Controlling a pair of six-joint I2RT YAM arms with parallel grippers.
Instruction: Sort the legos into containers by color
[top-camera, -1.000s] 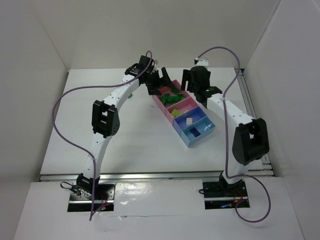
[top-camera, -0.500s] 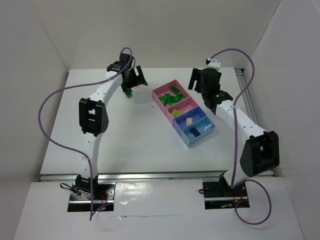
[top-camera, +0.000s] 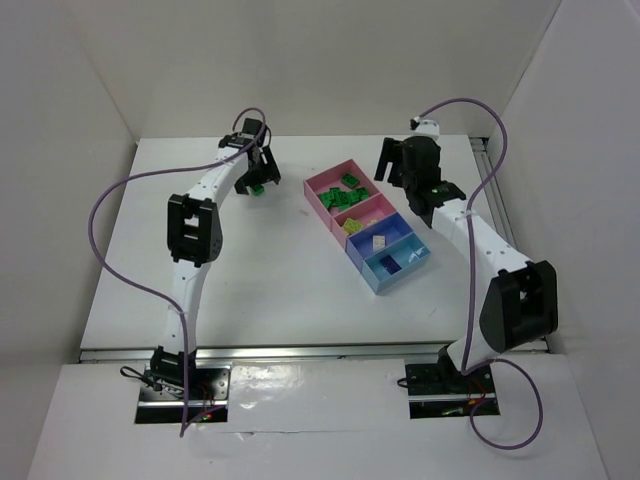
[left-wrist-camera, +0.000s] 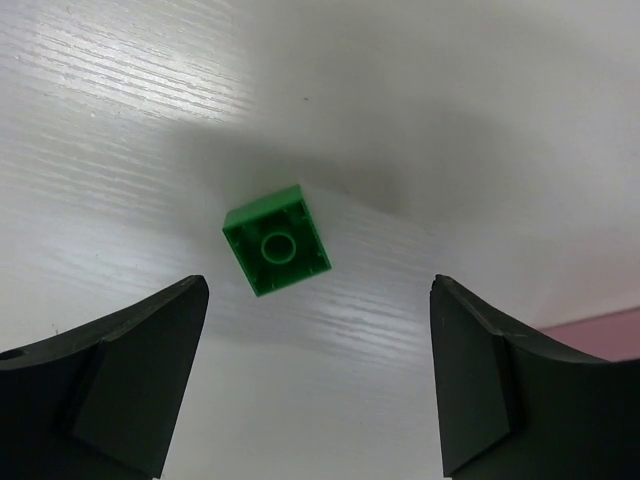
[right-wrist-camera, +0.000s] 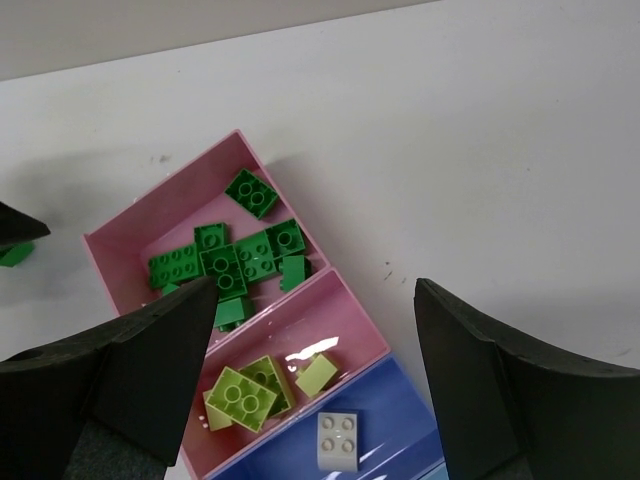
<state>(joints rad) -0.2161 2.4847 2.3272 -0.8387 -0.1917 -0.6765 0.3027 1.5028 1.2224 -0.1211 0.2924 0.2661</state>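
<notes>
One light, rigid, slick green lego (left-wrist-camera: 277, 240) is framed by the spread jaws of the left gripper (left-wrist-camera: 318, 288); its flat walls should be pinched. Jaws of the right gripper (right-wrist-camera: 315, 290) are likewise spread.

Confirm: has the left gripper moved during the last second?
Yes. The left gripper swung left, away from the containers, and now hangs open over a loose green lego.

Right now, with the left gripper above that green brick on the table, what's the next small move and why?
Probably close the left gripper's jaws on the green brick. It lies loose on the table between the open fingers, nearer one of them, and nothing is gripped yet. The end pink bin holds other green bricks.
</notes>
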